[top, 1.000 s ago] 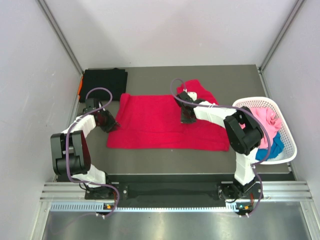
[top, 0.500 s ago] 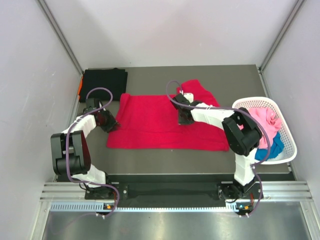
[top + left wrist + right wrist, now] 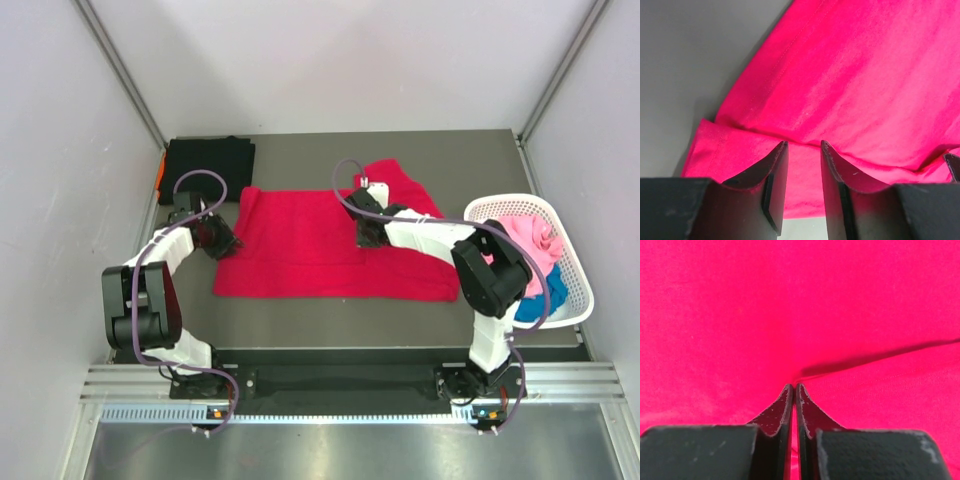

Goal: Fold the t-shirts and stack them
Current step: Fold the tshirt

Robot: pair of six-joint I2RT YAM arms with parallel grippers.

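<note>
A bright red cotton t-shirt (image 3: 300, 245) lay spread as a long rectangle across the middle of the dark grey table (image 3: 460, 160), one short sleeve (image 3: 395, 180) jutting out from its far edge toward the right. The left gripper (image 3: 222, 243) sat low at the shirt's left edge. In its wrist view the two black fingers stood narrowly apart above a folded hem near the corner, with red cloth showing through the gap; whether the tips touched the fabric could not be told. The right gripper (image 3: 368, 237) rested on the shirt right of its middle, near the base of the sleeve. Its jaws were pressed together, tips down on the red cloth at the head of a shadowed crease that ran off to the right; whether any fabric was pinched between them could not be told.

A folded black t-shirt (image 3: 208, 158) lay at the table's far left corner, a sliver of orange cloth (image 3: 160, 172) showing at its left side. At the right edge a white plastic lattice basket (image 3: 505, 202) held a crumpled pink t-shirt (image 3: 528, 235) and a blue one (image 3: 548, 290).
</note>
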